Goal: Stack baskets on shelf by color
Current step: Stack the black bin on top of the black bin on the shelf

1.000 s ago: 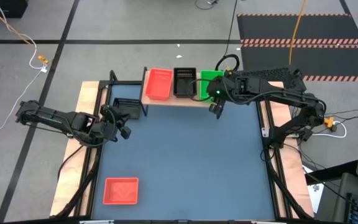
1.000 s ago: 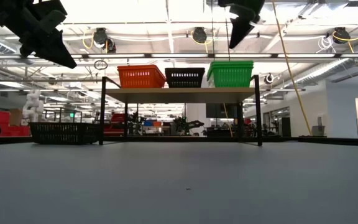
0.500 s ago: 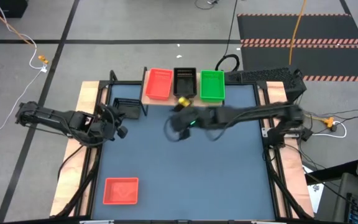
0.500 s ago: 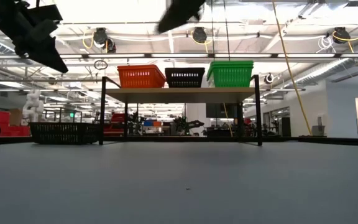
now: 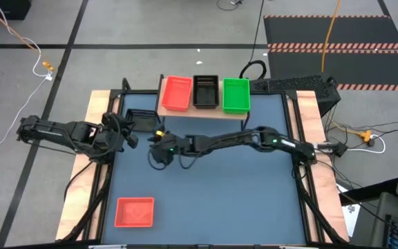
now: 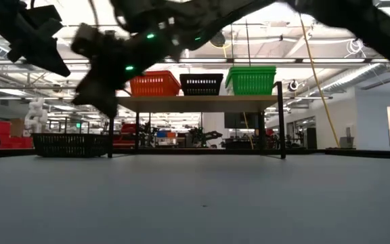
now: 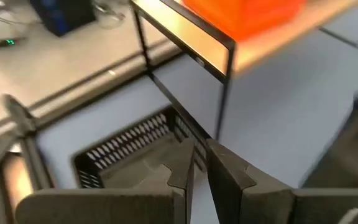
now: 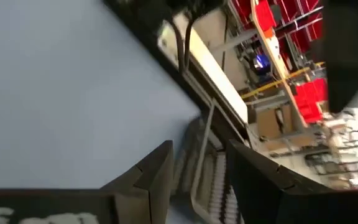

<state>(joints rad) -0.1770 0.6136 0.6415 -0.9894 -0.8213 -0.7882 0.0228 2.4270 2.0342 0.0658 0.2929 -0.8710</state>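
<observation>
A light wooden shelf [image 5: 202,111] stands at the table's far edge. On it sit a red basket [image 5: 177,93], a black basket [image 5: 206,91] and a green basket [image 5: 235,95], also seen as red basket [image 6: 154,83], black basket [image 6: 201,84] and green basket [image 6: 251,80]. Another black basket [image 5: 141,121] rests on the table left of the shelf. Another red basket [image 5: 135,211] lies near the table's near-left corner. My left gripper [image 5: 125,137] hovers shut just near of the black table basket [image 7: 135,149]. My right gripper [image 5: 159,155] is open above the table's middle-left, its arm stretched across.
The shelf's thin black legs [image 6: 111,122] stand beside the black table basket [image 6: 70,144]. The right arm [image 5: 254,138] spans the blue table top from the right. Wooden strips [image 5: 81,180] and black frame rails border the table on both sides.
My right gripper has swung fast from the green basket on the shelf toward the table's left and near side, coming down lower over the table's middle-left. The baskets have stayed where they were.
</observation>
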